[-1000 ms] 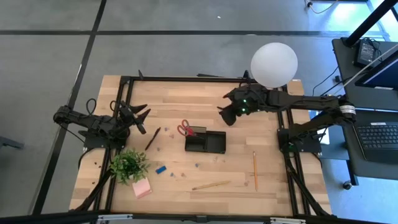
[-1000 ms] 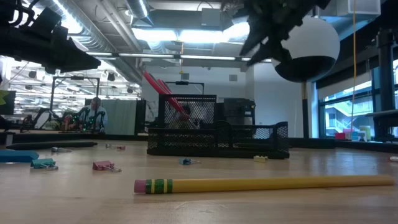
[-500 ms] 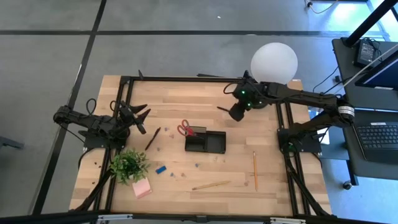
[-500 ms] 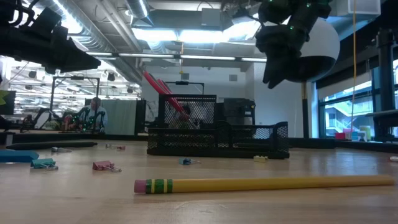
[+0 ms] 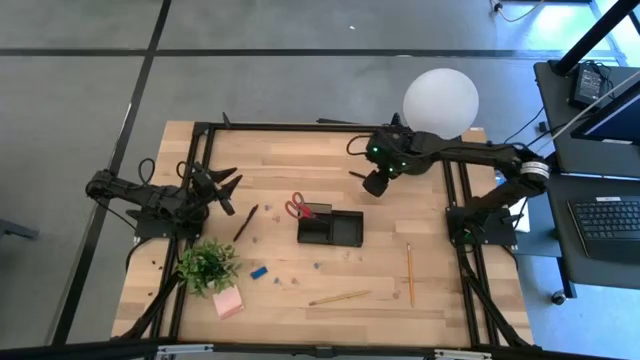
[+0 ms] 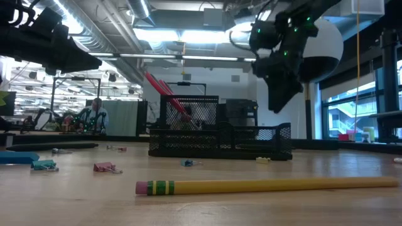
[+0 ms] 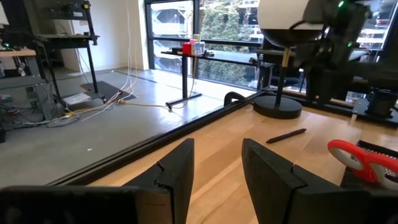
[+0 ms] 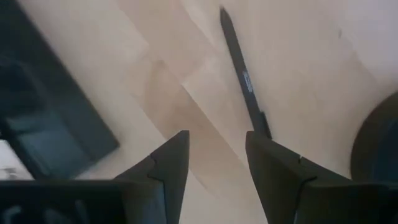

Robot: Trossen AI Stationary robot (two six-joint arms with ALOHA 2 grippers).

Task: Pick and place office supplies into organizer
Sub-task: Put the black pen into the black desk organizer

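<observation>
A wooden desk (image 5: 280, 160) with a black frame stands on a grey floor (image 5: 300, 80). A small green potted plant (image 5: 208, 266) sits near its left front corner. At the far right, a white globe lamp (image 5: 440, 103) rises from a round black base (image 7: 277, 109). A keyboard (image 5: 608, 222) lies on a separate stand to the right.

Red-handled scissors (image 5: 297, 207), black mesh organizer (image 5: 331, 228), yellow pencil (image 6: 270, 185)

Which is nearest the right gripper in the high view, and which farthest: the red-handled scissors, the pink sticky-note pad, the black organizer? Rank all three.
From the right gripper:
1. Black organizer, toward the table's middle.
2. Red-handled scissors, at the organizer's left end.
3. Pink sticky-note pad, front left corner by the plant.
</observation>
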